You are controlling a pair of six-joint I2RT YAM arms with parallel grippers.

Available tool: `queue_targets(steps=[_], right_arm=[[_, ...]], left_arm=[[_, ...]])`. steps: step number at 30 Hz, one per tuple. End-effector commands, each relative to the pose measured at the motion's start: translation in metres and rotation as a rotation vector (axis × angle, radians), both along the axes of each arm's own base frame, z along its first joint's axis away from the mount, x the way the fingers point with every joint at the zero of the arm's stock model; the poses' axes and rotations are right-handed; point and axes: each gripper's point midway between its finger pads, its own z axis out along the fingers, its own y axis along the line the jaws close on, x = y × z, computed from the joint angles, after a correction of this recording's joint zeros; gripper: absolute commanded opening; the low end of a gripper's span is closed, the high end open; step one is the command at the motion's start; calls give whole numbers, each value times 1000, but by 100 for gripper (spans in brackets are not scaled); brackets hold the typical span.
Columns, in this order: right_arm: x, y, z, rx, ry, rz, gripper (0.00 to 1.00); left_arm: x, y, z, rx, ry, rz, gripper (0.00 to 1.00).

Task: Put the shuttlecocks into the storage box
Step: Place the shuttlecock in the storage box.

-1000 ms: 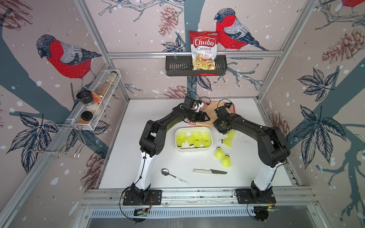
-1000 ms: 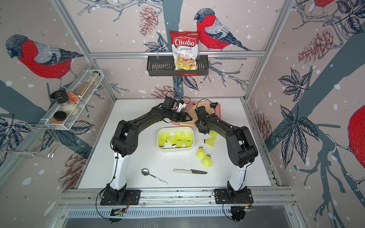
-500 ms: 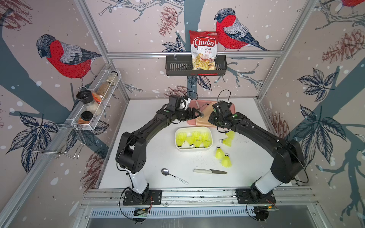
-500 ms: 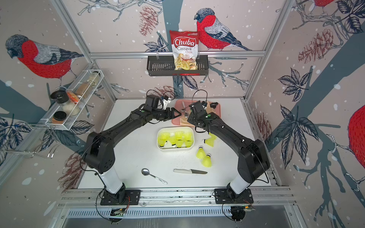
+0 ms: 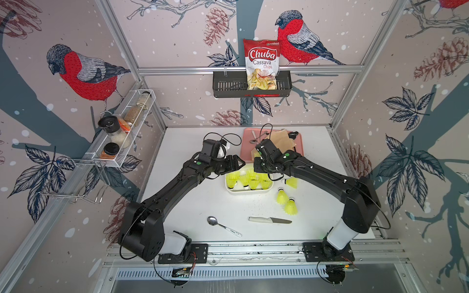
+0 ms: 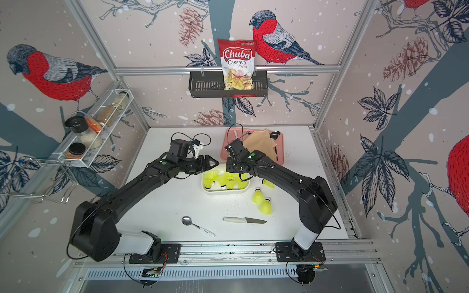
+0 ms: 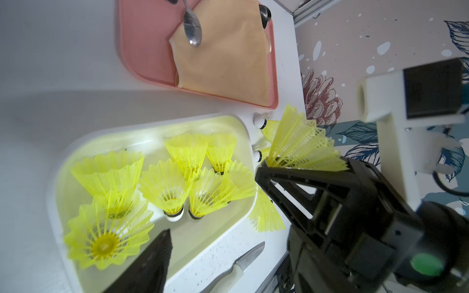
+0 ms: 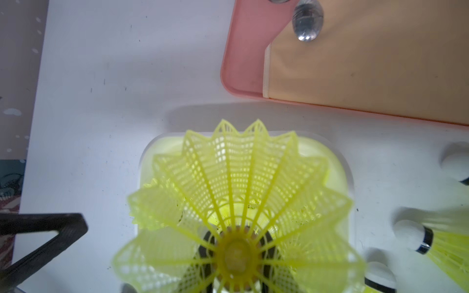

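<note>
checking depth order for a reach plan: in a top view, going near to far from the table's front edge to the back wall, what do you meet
knife → nearest loose shuttlecock → storage box → pink tray → black basket on the back wall; spoon left out, level with the knife

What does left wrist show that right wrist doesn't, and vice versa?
Left wrist only: side view of the right hand shut on a neon yellow plastic shuttlecock; white-handled knife. Right wrist only: that shuttlecock's skirt interior, blocking most of the shallow white plastic storage box. Both: that box, flat pink plastic tray, tan sheet, metal spoon, loose shuttlecocks outside it.
</note>
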Motion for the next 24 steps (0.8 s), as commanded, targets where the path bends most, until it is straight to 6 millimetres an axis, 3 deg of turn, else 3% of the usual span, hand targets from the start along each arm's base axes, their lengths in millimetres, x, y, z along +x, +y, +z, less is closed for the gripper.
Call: queue_targets(steps=[1, 10, 24], right_arm=[[-9, -2, -14, -55, 55, 31, 29], [-9, 5, -33, -100, 103, 52, 30], [-16, 8, -48, -150, 145, 61, 30]], left_arm=[[-20, 7, -11, 21, 60, 23, 75], [-56, 5, -39, 71, 163, 48, 77], [-58, 2, -46, 84, 179, 63, 77]])
